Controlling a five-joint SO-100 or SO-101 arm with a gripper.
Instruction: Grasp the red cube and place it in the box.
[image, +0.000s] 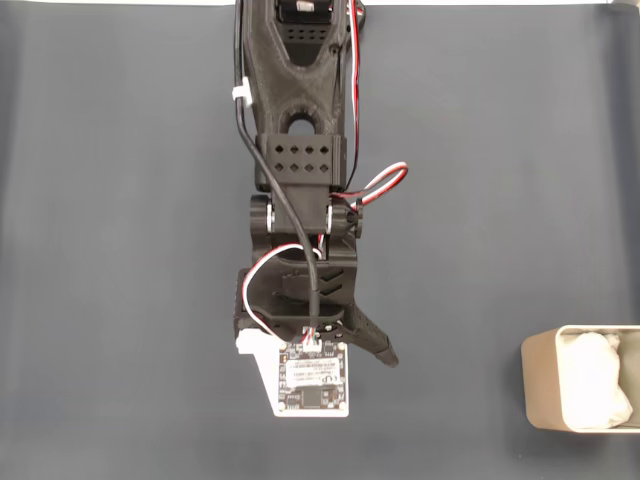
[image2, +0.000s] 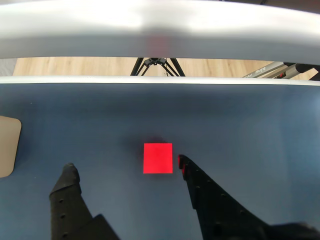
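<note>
In the wrist view the red cube (image2: 158, 158) lies flat on the dark blue mat. My gripper (image2: 125, 165) is open around it. The right finger (image2: 200, 190) has its tip right beside the cube's right face, and the left finger (image2: 67, 187) stands well apart from it. In the fixed view the arm reaches down from the top, one black finger (image: 375, 342) juts out at the lower right, and the cube is hidden under the arm. The beige box (image: 535, 385) with white crumpled paper sits at the lower right edge. Its corner (image2: 7, 145) shows at the wrist view's left edge.
A white camera board (image: 313, 378) rides at the arm's tip, with red, white and black wires looping beside it. The blue mat (image: 120, 250) spreads open on both sides of the arm. Beyond the table's far edge (image2: 160, 80) are a wooden floor and tripod legs.
</note>
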